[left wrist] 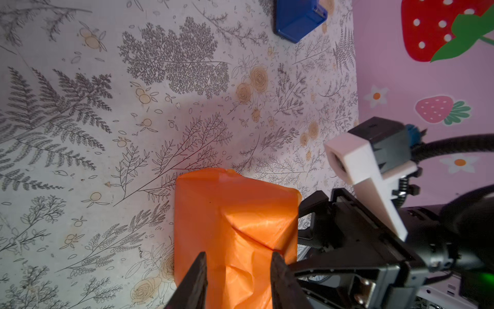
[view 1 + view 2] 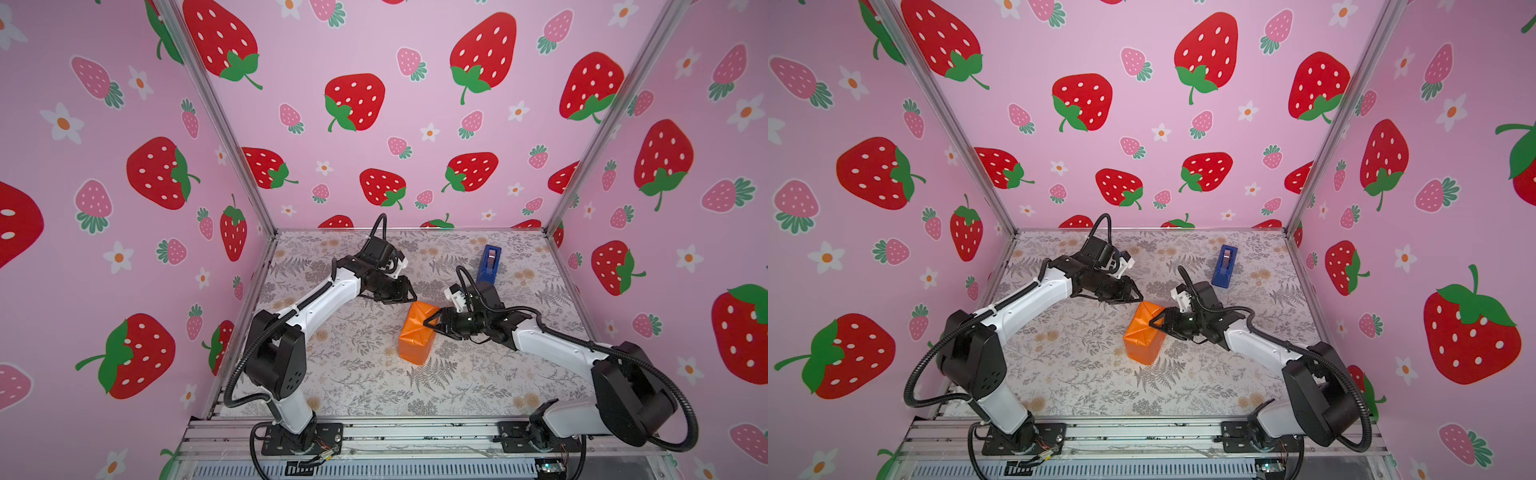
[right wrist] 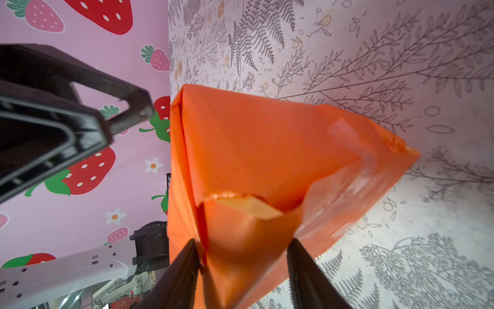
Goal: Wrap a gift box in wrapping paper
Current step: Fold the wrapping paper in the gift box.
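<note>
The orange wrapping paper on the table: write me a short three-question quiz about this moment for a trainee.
1. True or false: the tape dispenser touches the wrapping paper.
2. In the right wrist view, what colour shows in the gap of the end fold? A navy, B pale yellow, C white.
3. Fill in: in the left wrist view, the left gripper has its jaws ___.
Key: 1 false, they lie apart; 2 B; 3 open.
</note>
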Tool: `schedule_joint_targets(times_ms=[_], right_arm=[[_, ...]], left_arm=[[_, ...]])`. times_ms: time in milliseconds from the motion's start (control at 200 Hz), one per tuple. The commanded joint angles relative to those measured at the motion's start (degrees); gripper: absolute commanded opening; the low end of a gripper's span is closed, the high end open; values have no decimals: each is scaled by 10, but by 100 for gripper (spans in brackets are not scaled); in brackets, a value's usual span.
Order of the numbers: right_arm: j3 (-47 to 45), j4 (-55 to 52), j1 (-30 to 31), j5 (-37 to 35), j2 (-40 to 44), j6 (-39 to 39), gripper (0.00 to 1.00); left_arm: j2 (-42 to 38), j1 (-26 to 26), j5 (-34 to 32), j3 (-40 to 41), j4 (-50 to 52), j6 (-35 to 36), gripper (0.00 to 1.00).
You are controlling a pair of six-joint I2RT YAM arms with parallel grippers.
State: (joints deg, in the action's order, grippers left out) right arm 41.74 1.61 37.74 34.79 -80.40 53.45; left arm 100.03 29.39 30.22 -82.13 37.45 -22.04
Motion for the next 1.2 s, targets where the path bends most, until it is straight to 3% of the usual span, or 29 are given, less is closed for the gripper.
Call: schedule_joint_targets(times_ms=[0, 110, 400, 445, 590, 685, 1056, 1196], right_arm=[[-13, -42, 3, -20, -16, -15, 53], [-14, -42, 3, -20, -14, -15, 52], [-18, -41, 3, -21, -11, -13, 52], [-18, -42, 3, -22, -10, -13, 52], [-19, -44, 3, -22, -7, -13, 49], [-19, -46, 2, -23, -6, -13, 49], [-20, -48, 3, -28, 1, -12, 49], [-20, -48, 2, -28, 1, -11, 49]], left_arm=[[18, 3, 10, -3, 2, 9, 42], [34, 2, 21, 0, -16, 2, 36], [31, 3, 23, 14, -33, -13, 9], [23, 4, 16, 12, -27, -11, 10], [-16, 1, -4, 4, 6, -4, 36], [-32, 3, 8, 24, 11, -13, 42], [-45, 33, 18, 102, -26, -51, 45], [-43, 33, 9, 101, -20, -49, 31]])
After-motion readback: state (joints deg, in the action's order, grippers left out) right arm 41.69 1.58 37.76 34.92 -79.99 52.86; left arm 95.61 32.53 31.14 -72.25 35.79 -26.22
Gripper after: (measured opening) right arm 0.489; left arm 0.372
